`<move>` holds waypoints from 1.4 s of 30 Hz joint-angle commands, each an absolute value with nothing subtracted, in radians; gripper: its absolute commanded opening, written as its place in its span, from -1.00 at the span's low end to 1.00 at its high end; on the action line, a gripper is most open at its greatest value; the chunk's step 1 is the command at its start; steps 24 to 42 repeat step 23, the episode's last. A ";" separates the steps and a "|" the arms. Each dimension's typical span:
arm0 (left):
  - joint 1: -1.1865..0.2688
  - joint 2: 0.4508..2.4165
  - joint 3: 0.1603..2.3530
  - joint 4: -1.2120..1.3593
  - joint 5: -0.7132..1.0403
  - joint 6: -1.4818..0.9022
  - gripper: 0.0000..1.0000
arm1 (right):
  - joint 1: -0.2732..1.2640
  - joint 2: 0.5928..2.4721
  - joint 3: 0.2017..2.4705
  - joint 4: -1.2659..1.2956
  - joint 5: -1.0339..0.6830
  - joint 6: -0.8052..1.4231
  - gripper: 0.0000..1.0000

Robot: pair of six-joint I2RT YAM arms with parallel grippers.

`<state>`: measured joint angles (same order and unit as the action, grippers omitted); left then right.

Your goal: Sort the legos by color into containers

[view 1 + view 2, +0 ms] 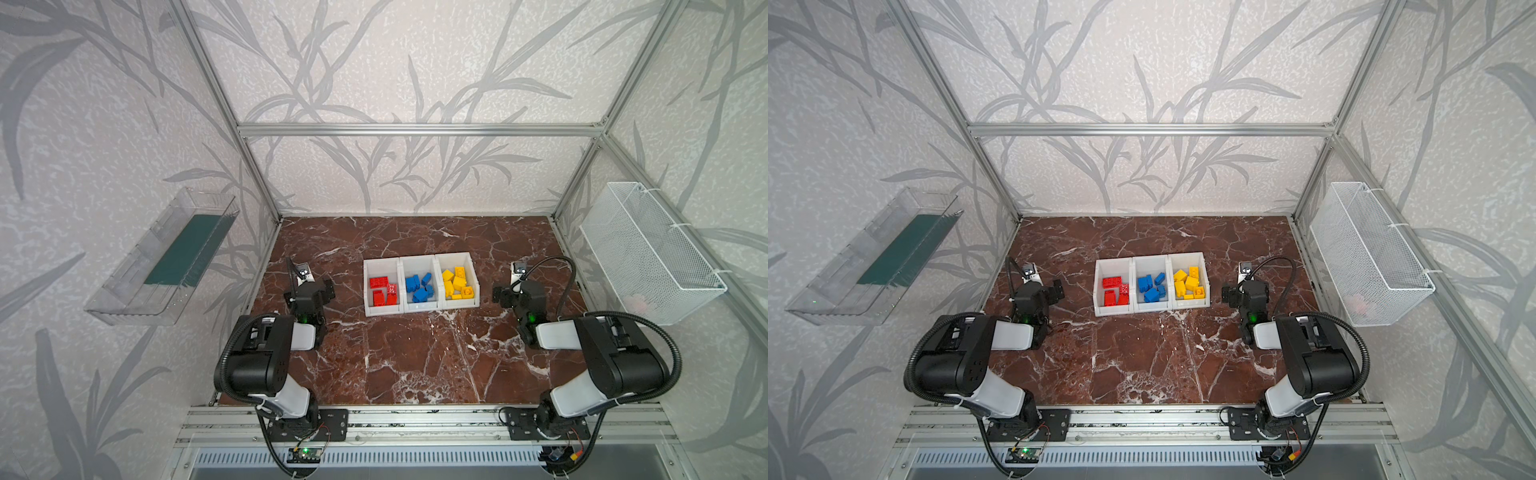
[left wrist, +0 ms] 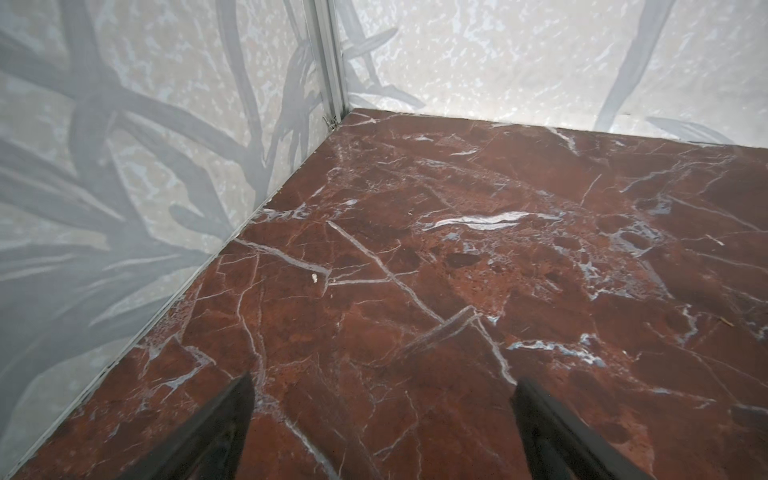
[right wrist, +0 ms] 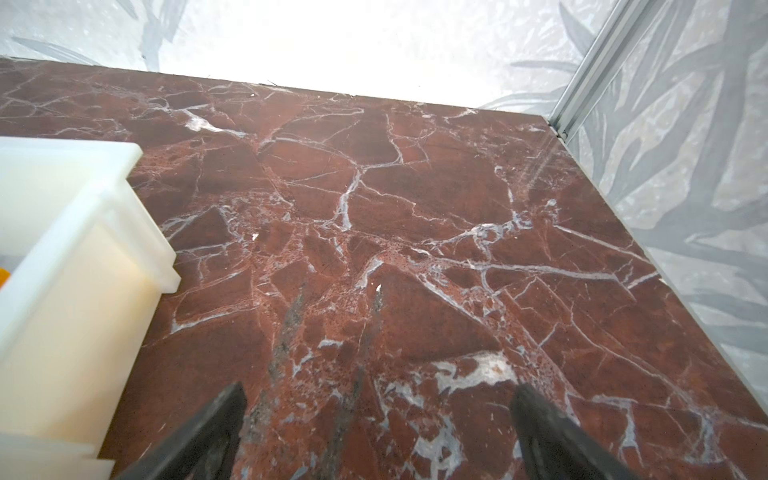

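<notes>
Three joined white containers (image 1: 382, 311) (image 1: 1113, 311) stand in a row at the table's middle in both top views. Red legos (image 1: 383, 291) (image 1: 1116, 291) lie in the left one, blue legos (image 1: 419, 286) (image 1: 1152, 286) in the middle one, yellow legos (image 1: 457, 282) (image 1: 1190, 282) in the right one. My left gripper (image 1: 311, 286) (image 2: 382, 386) hangs open over bare marble, left of the bins. My right gripper (image 1: 513, 289) (image 3: 380, 392) is open too, empty, just right of the yellow bin's wall (image 3: 83, 232).
The table is red-brown marble (image 1: 415, 357). A clear tray (image 1: 162, 257) hangs on the left wall and a white wire basket (image 1: 652, 249) on the right wall. Aluminium frame posts (image 2: 330, 62) stand at the back corners.
</notes>
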<state>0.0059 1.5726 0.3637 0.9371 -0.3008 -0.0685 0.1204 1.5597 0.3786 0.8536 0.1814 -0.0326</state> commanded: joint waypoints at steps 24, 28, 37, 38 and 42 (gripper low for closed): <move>0.000 1.572 0.373 0.959 -0.260 -0.054 0.99 | 0.118 1.542 0.393 0.867 0.173 -0.040 0.98; 0.000 1.572 0.373 0.959 -0.260 -0.054 0.99 | 0.118 1.542 0.393 0.867 0.173 -0.040 0.98; 0.000 1.572 0.373 0.959 -0.260 -0.054 0.99 | 0.118 1.542 0.393 0.867 0.173 -0.040 0.98; 0.000 1.572 0.373 0.959 -0.260 -0.054 0.99 | 0.118 1.542 0.393 0.867 0.173 -0.040 0.98; 0.000 1.572 0.373 0.959 -0.260 -0.054 0.99 | 0.118 1.542 0.393 0.867 0.173 -0.040 0.98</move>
